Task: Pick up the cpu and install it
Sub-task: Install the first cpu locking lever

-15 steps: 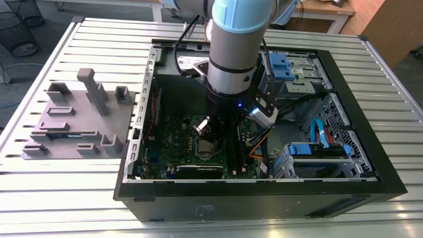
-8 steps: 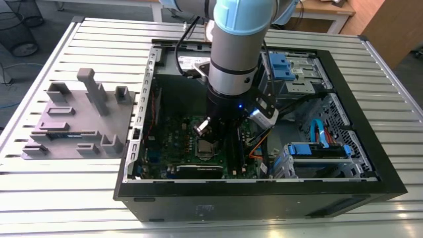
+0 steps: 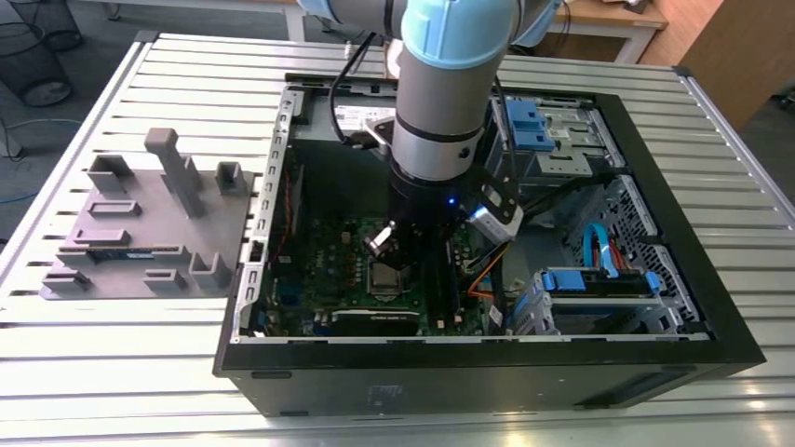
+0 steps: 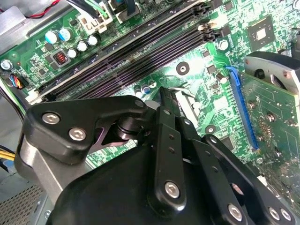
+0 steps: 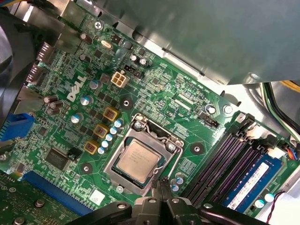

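Observation:
The cpu [image 5: 137, 161], a flat square chip with a silver-grey top, lies flat in the metal socket frame [image 5: 155, 133] on the green motherboard [image 5: 154, 84] in the first wrist view. My gripper [image 5: 161, 183] hovers just beside the frame's edge, its thin fingers pressed together and shut on nothing. In the second wrist view the gripper [image 4: 165, 93] points down at the board near the memory slots [image 4: 136, 51]. In the exterior view the gripper [image 3: 387, 253] hangs inside the open computer case [image 3: 497, 372], right above the socket [image 3: 387, 279].
Dark memory slots [image 5: 225, 157] and a memory stick [image 5: 253, 185] run beside the socket. An expansion card [image 4: 269, 117] stands on the board. Case walls, cables and blue drive bays [image 3: 528, 126] hem in the arm. A grey fixture tray [image 3: 137, 228] lies at the exterior view's left.

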### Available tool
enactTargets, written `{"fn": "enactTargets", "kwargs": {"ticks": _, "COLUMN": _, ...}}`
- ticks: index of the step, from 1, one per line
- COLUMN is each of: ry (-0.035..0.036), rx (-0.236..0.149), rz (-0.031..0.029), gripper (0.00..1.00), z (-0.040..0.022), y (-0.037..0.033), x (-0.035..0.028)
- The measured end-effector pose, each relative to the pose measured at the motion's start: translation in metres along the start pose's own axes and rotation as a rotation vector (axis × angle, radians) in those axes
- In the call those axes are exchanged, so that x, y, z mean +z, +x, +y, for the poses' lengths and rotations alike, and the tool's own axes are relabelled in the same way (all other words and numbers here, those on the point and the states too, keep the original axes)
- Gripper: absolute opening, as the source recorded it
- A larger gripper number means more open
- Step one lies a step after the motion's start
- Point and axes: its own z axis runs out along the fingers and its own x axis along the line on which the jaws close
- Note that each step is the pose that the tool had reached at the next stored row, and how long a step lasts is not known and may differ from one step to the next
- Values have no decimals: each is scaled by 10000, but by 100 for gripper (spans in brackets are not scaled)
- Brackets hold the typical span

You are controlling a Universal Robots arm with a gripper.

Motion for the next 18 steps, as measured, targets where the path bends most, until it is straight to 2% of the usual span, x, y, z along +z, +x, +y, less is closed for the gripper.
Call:
{"fn": "enactTargets", "kwargs": {"ticks": 5, "ry": 33, "rx": 8, "rz": -50, "gripper": 11, "z": -7, "y": 6, "x": 9}}
{"fn": "enactTargets", "kwargs": {"ticks": 6, "ry": 53, "rx": 15, "rz": -89, "gripper": 11, "z": -7, "y": 11, "x": 13}}
{"fn": "enactTargets", "kwargs": {"ticks": 13, "ry": 151, "rx": 67, "rz": -249, "gripper": 11, "z": -5, "y": 31, "x": 39}}
{"fn": "enactTargets", "kwargs": {"ticks": 15, "ry": 152, "rx": 174, "rz": -247, "gripper": 11, "z": -6, "y": 31, "x": 49}}
{"fn": "enactTargets", "kwargs": {"ticks": 18, "ry": 132, "rx": 443, "rz": -213, "gripper": 11, "z": -5, "y": 31, "x": 58}}
